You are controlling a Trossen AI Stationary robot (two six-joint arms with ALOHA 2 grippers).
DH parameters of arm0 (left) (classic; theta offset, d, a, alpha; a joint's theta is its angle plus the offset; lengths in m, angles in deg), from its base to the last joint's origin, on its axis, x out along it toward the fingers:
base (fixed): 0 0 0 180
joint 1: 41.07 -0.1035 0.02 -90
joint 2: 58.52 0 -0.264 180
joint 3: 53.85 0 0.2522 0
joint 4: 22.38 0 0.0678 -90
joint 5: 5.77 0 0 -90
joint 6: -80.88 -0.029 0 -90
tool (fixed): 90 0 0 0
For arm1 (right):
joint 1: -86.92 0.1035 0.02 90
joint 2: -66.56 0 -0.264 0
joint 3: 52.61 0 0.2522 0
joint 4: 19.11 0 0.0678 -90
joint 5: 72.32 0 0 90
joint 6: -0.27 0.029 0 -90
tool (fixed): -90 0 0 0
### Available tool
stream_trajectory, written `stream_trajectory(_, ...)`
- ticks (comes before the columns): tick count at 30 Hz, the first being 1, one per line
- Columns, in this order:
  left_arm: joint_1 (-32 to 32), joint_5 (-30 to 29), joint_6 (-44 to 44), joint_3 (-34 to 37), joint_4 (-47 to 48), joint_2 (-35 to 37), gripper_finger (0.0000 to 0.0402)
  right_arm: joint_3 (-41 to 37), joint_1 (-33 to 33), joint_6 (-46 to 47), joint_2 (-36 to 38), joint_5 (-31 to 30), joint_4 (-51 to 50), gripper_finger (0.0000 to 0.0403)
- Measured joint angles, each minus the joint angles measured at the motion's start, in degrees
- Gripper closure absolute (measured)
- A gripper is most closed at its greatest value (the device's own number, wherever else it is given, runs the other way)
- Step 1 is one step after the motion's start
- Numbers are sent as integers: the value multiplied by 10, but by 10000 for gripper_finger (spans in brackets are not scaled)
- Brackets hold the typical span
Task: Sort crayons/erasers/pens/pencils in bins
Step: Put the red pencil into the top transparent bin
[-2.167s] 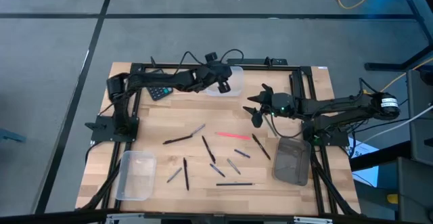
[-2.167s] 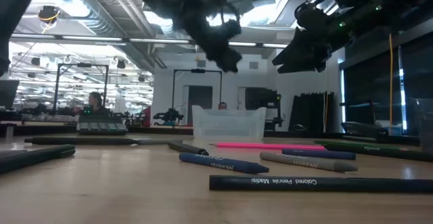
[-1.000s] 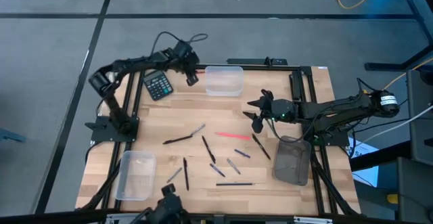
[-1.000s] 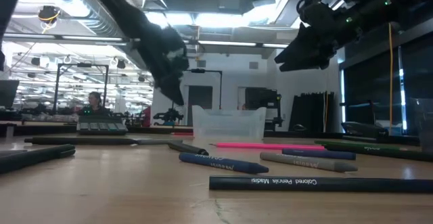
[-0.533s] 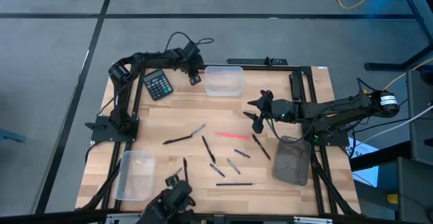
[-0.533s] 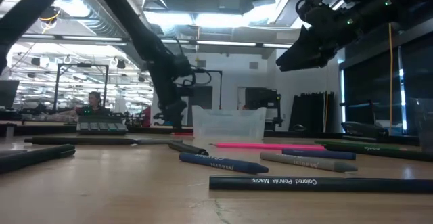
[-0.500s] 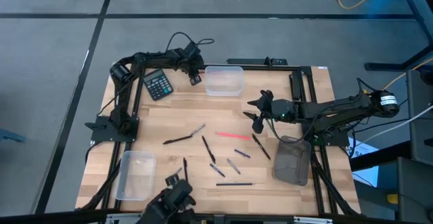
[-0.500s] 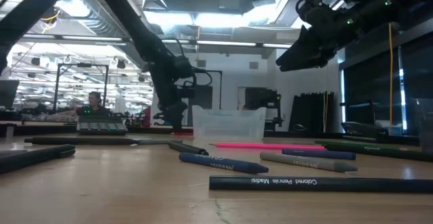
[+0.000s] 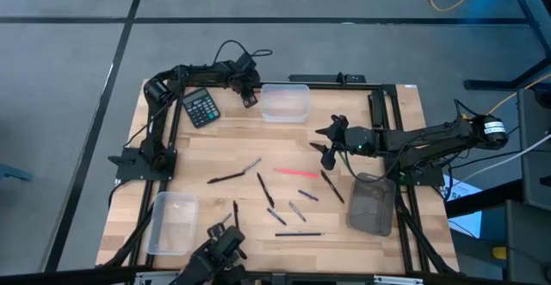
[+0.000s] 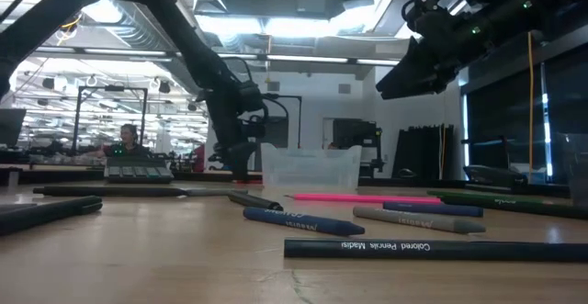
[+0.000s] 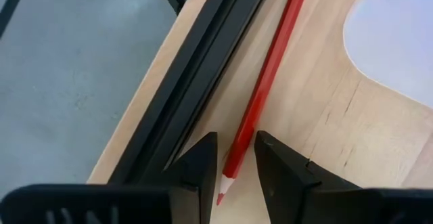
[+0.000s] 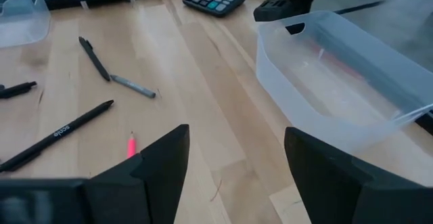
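A red pencil [image 11: 267, 82] lies on the table along the black far rail, left of the far clear bin [image 9: 285, 102]. My left gripper [image 9: 248, 99] is low there. In the left wrist view [image 11: 235, 158] its fingers stand narrowly apart on either side of the pencil near its sharpened tip. My right gripper [image 9: 327, 151] hangs wide open and empty above the table's middle right, also seen in the right wrist view [image 12: 237, 170]. A pink stick [image 9: 297, 173] and several black and grey-blue sticks [image 9: 265, 188] lie loose mid-table. A dark grey bin [image 9: 372, 203] and a second clear bin [image 9: 172, 222] stand near the front. My left gripper's fingers [image 11: 203, 160] flank the red pencil's tip end [image 11: 237, 149] from above and lie across it. The pencil lies flat on the table. I cannot tell whether the fingers touch it.
A black calculator [image 9: 201, 108] lies at the far left, beside my left arm. A black frame rail [image 11: 196, 68] runs close along the pencil. A dark object [image 9: 215, 252] shows at the table's near edge. In the low view, crayons [image 10: 303, 221] lie in the foreground.
My left gripper has come down toward the table at the far edge, beside the far clear bin, and its arm has swung away from over the calculator. The dark object at the near edge has come into view. My right arm has kept still.
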Motion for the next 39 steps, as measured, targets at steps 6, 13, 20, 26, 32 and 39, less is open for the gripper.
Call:
stream_trajectory(6,3,-2,4,0,13,0,337,0,0,6,0,0,0,157)
stream_trajectory(13,16,-20,-1,2,20,-1,393,0,0,5,0,0,0,157)
stream_trajectory(20,38,-85,16,3,21,1,391,0,0,6,0,0,-3,157)
stream_trajectory(26,49,-107,25,3,28,4,398,0,1,6,0,5,-5,157)
stream_trajectory(32,51,-120,32,11,74,42,398,0,2,6,0,4,-5,157)
stream_trajectory(39,65,-132,49,7,113,124,401,0,2,6,0,4,-5,157)
